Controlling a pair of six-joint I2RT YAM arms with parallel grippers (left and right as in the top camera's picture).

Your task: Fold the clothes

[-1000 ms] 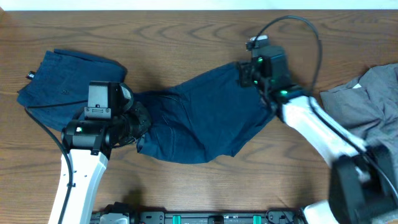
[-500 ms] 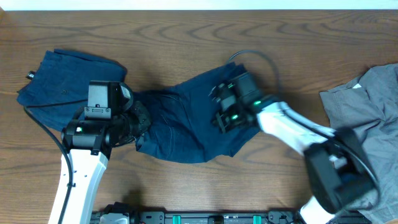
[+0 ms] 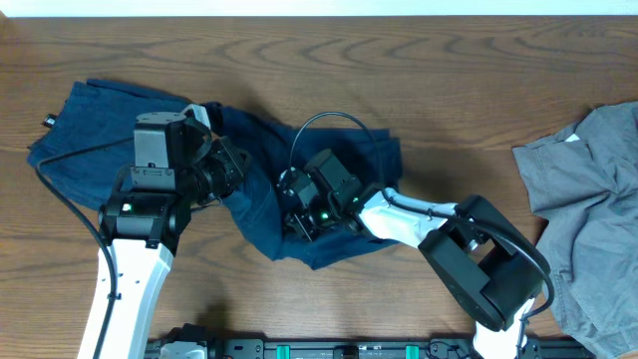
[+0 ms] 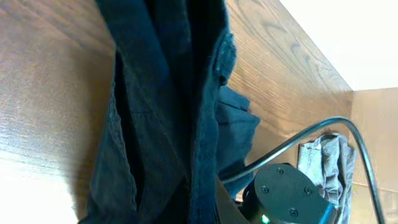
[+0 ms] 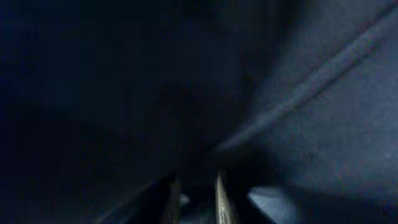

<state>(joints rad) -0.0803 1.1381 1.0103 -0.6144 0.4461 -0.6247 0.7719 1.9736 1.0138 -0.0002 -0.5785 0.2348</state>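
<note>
A pair of navy shorts lies crumpled mid-table, folded over on itself. My left gripper is shut on its left edge and holds it raised; in the left wrist view the cloth hangs down in front of the camera and hides the fingertips. My right gripper is slightly open at the shorts' near left part, with dark cloth filling its wrist view around the gripper. A second pair of navy shorts lies at the far left, a small label at its edge. A grey shirt lies at the right edge.
The right arm stretches across the table's middle from the near right. Its wrist housing shows in the left wrist view, close to my left gripper, with the grey shirt behind it. A black cable loops above the right wrist.
My right gripper has swept from the far right across to the near left and down to the shorts. My left gripper has lifted its edge and moved slightly away.
</note>
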